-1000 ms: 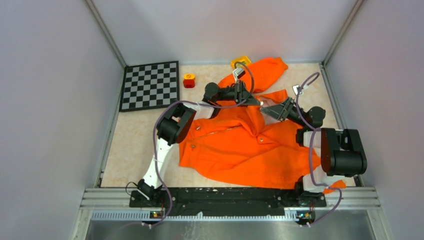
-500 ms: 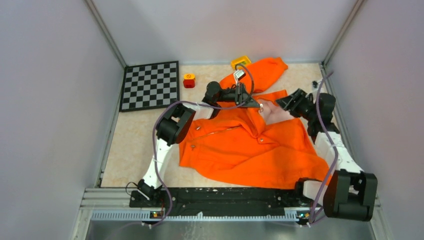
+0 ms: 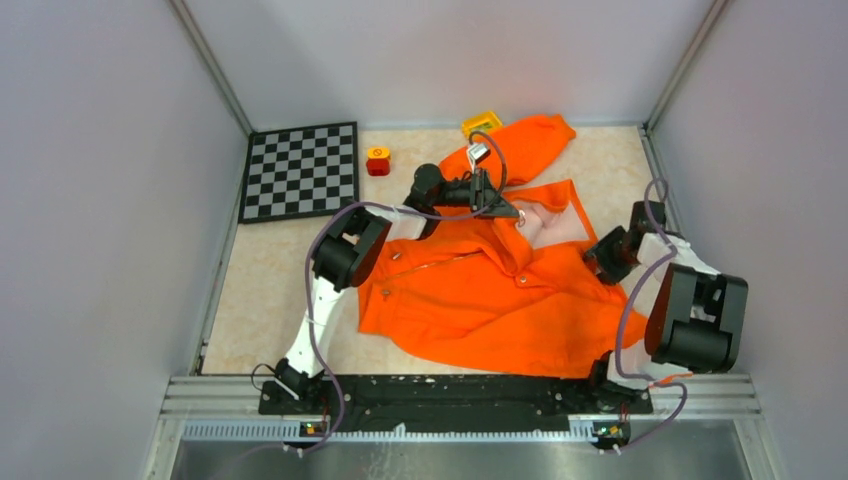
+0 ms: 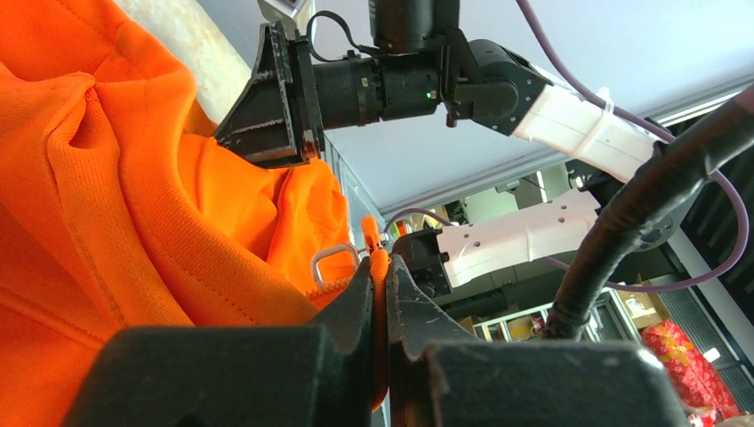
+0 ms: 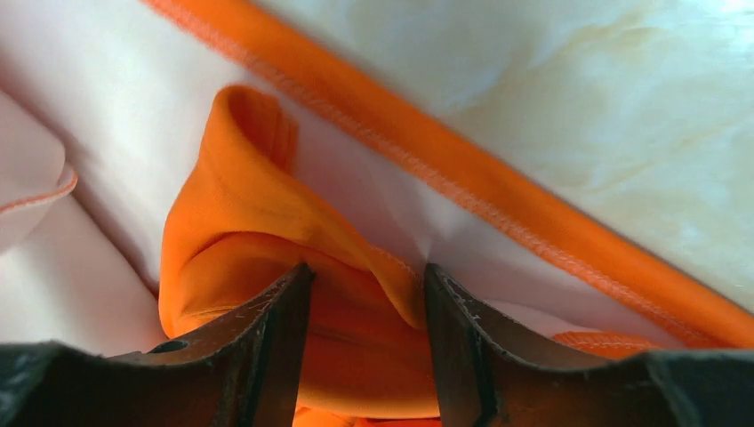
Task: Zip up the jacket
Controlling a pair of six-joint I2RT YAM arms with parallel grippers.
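Left gripper (image 4: 381, 271) is being pinched onto jacket (image 4: 133, 178) zipper edge, lower centre; right gripper (image 5: 366, 280) is being spread around a soft, likely limp fold.

Bright orange jacket (image 3: 480, 300) with pale pinkish-white lining (image 3: 552, 226), black-and-grey chequered board (image 3: 300, 170) left of the jacket, red block with yellow top (image 3: 378, 160) between them, beige marbled table (image 3: 265, 290) under the jacket, purple cables (image 3: 318, 335).

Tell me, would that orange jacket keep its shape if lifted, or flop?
Probably flop: the jacket lies rumpled in soft folds. Pushed, it would likely bunch, not slide whole; fabric at the left pincer creases sharply. Looks thin, so probably light.
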